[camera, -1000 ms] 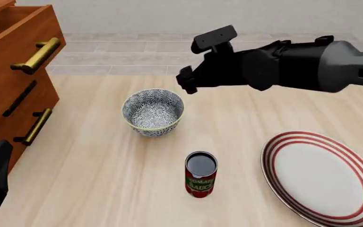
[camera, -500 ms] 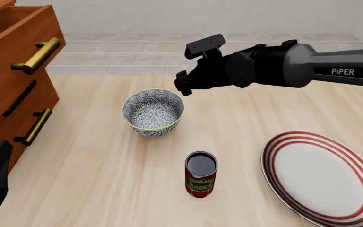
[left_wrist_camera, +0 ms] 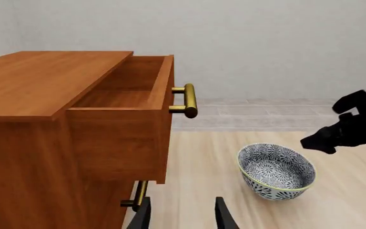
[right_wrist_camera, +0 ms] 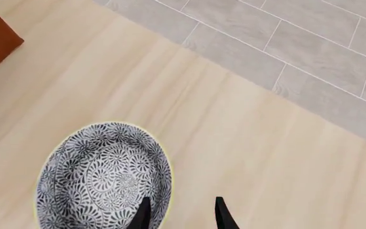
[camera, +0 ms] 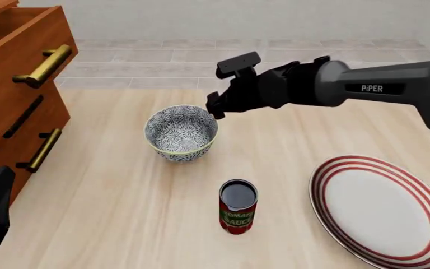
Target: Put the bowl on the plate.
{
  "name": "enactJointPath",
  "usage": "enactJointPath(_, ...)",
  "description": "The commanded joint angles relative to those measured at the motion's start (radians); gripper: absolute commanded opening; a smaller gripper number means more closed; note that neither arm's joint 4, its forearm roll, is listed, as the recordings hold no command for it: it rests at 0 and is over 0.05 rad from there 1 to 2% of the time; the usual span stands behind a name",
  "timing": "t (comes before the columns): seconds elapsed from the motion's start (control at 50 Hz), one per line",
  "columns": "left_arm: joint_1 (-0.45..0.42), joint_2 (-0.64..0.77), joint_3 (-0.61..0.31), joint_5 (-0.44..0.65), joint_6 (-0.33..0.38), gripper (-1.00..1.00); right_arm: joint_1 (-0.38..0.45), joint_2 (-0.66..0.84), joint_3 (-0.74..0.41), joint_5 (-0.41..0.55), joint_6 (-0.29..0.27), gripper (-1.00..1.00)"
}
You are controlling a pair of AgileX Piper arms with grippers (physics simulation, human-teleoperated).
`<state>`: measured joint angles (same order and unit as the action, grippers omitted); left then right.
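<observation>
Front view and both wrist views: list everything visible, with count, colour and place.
bowl: 1, blue-grey floral, table centre-left, empty
plate: 1, white with red rings, table near right
can: 1, red, nearer than the bowl
dresser: 1, brown wood, brass handles, left, top drawer open
table: 1, pale wood
right gripper: 1, black, open, over the bowl's far-right rim
left gripper: 1, black, open, near left by the dresser

One bowl (camera: pixel 181 132), one plate (camera: pixel 383 207), one can (camera: pixel 237 205) and one dresser (camera: pixel 15 84) with two brass handles are counted; two end effectors are seen.
</observation>
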<state>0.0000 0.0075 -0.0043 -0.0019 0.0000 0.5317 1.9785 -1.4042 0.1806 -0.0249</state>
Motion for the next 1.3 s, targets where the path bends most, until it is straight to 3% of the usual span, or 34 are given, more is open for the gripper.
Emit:
enactJointPath(0.02,0.0,0.0,0.0,0.0,0.0,1.0,-0.005,0.036,-0.018,0.001,0.005,1.0)
enactJointPath(1.3,0.0,0.0,0.0,0.0,0.0,1.0,0.027,0.137,0.006,-0.048,0.063,1.0)
